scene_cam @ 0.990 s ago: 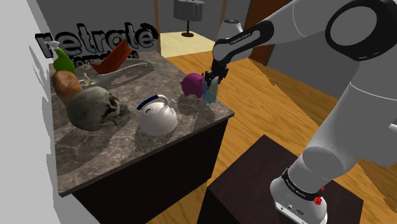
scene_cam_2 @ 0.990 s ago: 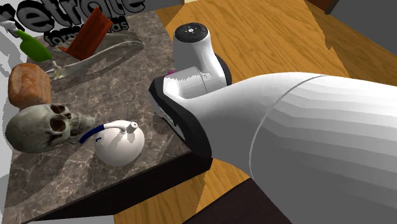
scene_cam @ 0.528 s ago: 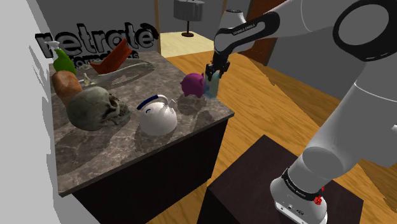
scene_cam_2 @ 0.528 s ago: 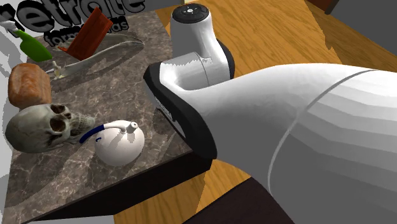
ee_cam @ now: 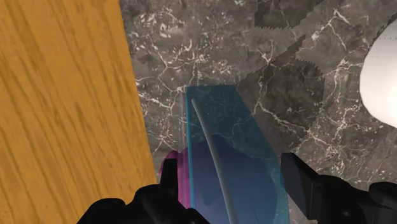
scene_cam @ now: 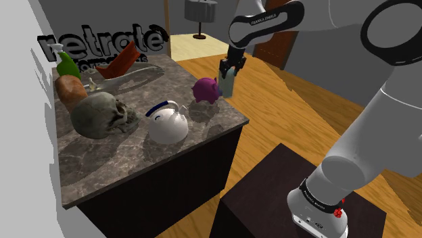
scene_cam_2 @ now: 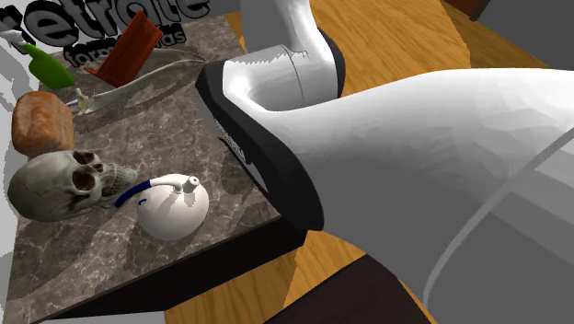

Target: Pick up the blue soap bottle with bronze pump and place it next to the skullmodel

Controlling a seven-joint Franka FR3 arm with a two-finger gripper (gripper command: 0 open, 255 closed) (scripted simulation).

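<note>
Pickup done: gripper (scene_cam: 228, 70) fingers clasp the translucent blue soap bottle (scene_cam: 229, 86), clear of the counter (scene_cam: 135, 162). I judge the carry to the skull (scene_cam: 100, 115) and the set-down remain.

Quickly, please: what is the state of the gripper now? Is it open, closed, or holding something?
The gripper is closed, holding the blue soap bottle between its fingers.

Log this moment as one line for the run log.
gripper: shut on bottle | bottle: in air by purple pig | skull: beyond kettle | placed: not yet
</note>
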